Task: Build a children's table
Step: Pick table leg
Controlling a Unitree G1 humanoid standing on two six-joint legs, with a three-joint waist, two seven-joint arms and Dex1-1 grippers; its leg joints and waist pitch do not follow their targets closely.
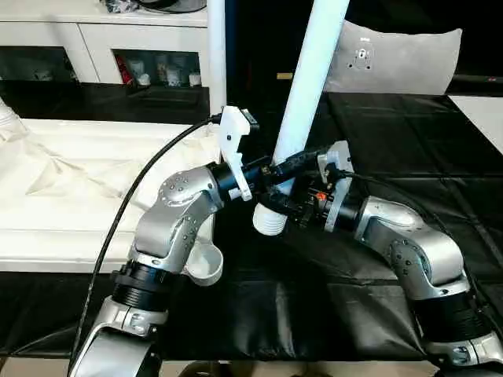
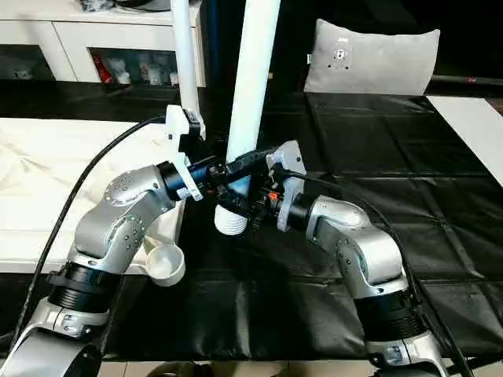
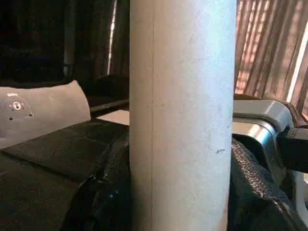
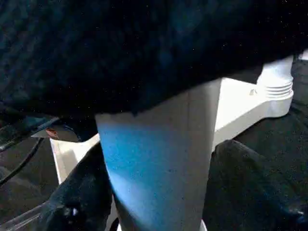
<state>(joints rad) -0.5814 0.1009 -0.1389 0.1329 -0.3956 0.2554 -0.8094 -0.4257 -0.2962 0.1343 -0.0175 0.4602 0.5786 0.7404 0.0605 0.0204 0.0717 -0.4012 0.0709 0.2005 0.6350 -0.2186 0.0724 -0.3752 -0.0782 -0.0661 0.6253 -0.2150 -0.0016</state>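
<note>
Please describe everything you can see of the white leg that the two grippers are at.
The leg is a long white tube, plastic by its look, smooth, with a ribbed end at the bottom. It stands nearly upright, leaning a little, its ribbed end just above the black cover. The left gripper and right gripper close on its lower part from both sides. Its top is out of the picture.

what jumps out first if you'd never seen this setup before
A tall white leg stands up in the middle of the head views, its ribbed lower end lifted just above the black work surface. Both grippers meet on it low down: the left gripper from the left, the right gripper from the right. A second leg already stands upright behind the left arm, on the far right corner of the white tabletop.
</note>
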